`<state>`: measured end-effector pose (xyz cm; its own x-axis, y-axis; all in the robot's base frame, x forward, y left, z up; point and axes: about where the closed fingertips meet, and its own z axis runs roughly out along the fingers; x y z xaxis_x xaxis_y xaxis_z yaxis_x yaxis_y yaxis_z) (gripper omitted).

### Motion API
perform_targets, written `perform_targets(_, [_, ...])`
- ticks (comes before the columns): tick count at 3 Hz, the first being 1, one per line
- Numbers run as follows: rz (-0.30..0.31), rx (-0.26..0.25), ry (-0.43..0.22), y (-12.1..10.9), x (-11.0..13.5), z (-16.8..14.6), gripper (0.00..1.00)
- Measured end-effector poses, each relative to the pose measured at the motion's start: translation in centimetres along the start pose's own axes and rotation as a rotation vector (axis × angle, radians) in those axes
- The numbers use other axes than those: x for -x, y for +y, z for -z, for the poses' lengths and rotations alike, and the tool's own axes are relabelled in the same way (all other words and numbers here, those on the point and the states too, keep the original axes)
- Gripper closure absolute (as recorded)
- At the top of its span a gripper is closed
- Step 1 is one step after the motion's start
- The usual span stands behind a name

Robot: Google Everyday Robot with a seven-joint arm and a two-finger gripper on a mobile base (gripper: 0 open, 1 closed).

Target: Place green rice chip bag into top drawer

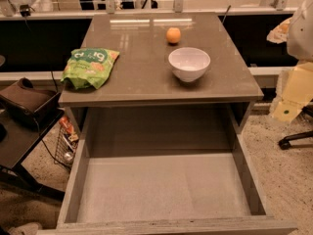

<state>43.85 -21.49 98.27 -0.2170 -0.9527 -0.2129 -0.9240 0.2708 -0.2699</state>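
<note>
The green rice chip bag (90,66) lies flat on the left edge of the grey table top (142,82). The top drawer (161,185) is pulled open under the table's front edge, and its pale-grey floor is bare. My gripper (291,98) hangs at the far right of the view, off the table's right side, below the white arm (301,28). It is well away from the bag and holds nothing that I can see.
A white bowl (189,63) stands right of centre on the table top, with a small orange fruit (173,35) behind it. A dark side table with a black object (27,102) is at the left. A chair base (293,138) is at the right.
</note>
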Motion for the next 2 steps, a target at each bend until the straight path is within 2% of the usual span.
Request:
perform_targets(1, [0.0,0.0,0.0,0.0,0.0,0.0,0.0])
perform_targets(2, [-0.041,-0.011,-0.067,-1.8,0.8,0.1,0.0])
